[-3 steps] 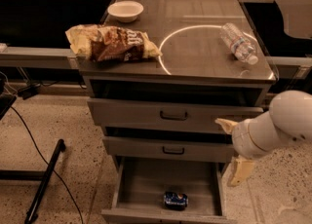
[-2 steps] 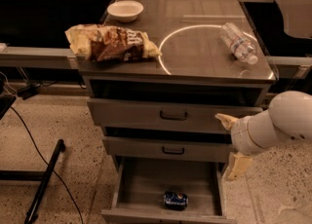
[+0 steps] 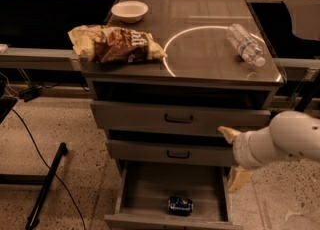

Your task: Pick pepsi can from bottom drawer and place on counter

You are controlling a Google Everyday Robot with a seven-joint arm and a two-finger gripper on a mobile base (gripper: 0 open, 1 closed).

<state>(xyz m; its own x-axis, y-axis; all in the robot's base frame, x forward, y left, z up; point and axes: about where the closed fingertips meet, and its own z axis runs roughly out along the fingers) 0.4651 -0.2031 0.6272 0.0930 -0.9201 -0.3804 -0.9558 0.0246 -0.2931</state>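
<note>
The pepsi can [image 3: 180, 205], blue with silver ends, lies on its side near the front of the open bottom drawer [image 3: 160, 181]. My gripper [image 3: 233, 157] is at the cabinet's right front, beside the middle drawer and above the bottom drawer's right side, up and to the right of the can. Its two cream fingers [image 3: 228, 134] are spread apart and hold nothing. The counter [image 3: 200, 59] is the cabinet's flat top, marked with a thin white circle.
On the counter lie a crumpled chip bag [image 3: 117, 44] at the left, a white bowl [image 3: 129, 10] at the back left, and a clear water bottle [image 3: 245, 45] at the right. The two upper drawers [image 3: 177, 119] are shut. A dark stand and cable [image 3: 45, 184] are on the floor at the left.
My arm and gripper have shifted slightly left and down towards the open bottom drawer. The can and the counter items have not moved.
</note>
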